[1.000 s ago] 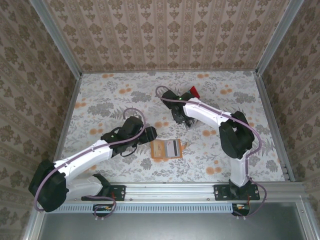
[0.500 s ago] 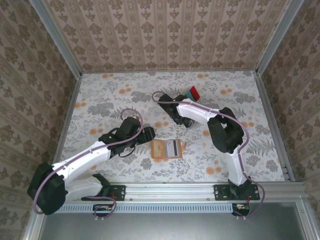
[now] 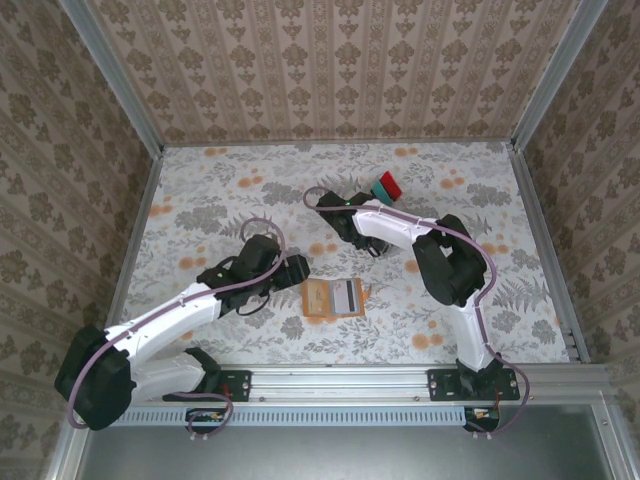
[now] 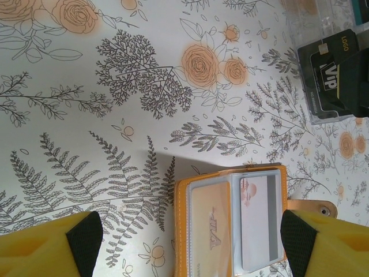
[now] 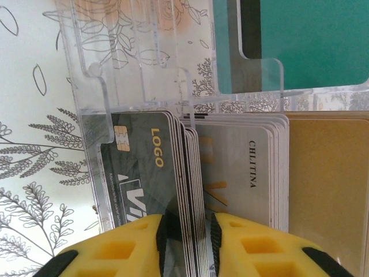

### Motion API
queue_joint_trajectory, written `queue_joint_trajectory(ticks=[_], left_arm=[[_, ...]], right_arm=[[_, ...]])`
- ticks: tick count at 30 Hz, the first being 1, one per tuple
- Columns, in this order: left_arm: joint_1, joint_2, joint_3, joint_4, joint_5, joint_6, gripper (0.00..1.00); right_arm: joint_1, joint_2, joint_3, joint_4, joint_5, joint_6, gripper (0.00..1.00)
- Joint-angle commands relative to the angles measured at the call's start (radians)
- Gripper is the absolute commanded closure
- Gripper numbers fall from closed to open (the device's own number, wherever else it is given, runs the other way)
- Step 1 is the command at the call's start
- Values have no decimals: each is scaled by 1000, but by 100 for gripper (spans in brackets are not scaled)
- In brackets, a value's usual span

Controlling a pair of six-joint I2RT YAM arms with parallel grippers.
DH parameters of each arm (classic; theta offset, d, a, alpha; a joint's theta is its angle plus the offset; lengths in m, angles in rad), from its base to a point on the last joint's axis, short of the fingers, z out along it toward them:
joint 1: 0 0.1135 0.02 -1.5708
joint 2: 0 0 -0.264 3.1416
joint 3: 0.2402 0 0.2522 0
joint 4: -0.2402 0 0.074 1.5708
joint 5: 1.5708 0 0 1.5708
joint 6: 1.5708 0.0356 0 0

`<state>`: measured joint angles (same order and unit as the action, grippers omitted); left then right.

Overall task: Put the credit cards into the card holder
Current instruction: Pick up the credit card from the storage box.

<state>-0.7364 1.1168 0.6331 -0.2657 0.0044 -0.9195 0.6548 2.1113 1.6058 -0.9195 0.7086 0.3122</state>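
Note:
The orange-tan card holder [image 3: 334,297] lies open on the floral table; a beige VIP card and a white card with a grey stripe sit in its pockets [image 4: 230,222]. My left gripper [image 3: 297,268] hovers just left of it, open and empty [image 4: 190,245]. A clear rack [image 5: 92,109] holds upright credit cards: dark grey LOGO [image 5: 141,167], white CHLITINA ones [image 5: 248,173], a gold one [image 5: 326,184] and a teal one [image 5: 305,40]. My right gripper [image 5: 190,231] is closing on a bundle of card edges between the dark and white ones. It stands at the rack [image 3: 363,237].
Red and teal cards [image 3: 385,185] stick up at the far side of the rack. In the left wrist view the dark LOGO card [image 4: 331,75] stands in the rack beyond the holder. Metal rails and patterned walls enclose the table; bare cloth lies to the left and right.
The right gripper has turned and come down a little onto the cards in the rack. The left gripper has barely shifted beside the holder.

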Motion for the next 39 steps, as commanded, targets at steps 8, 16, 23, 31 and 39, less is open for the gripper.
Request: queue_joint_trajectory(ticks=[8, 16, 23, 31, 39], left_arm=[[15, -7, -23, 0, 26, -18, 16], [17, -2, -20, 3, 27, -17, 16], [18, 8, -14, 8, 36, -17, 16], [18, 16, -13, 13, 37, -20, 16], [19, 24, -10, 11, 40, -19, 16]], right_arm=[[-12, -44, -23, -6, 56, -20, 80], [-18, -59, -17, -6, 52, -32, 86], [-21, -86, -27, -10, 32, -29, 89], [-26, -91, -44, 6, -126, -15, 91], [-30, -70, -45, 17, -187, -2, 91]])
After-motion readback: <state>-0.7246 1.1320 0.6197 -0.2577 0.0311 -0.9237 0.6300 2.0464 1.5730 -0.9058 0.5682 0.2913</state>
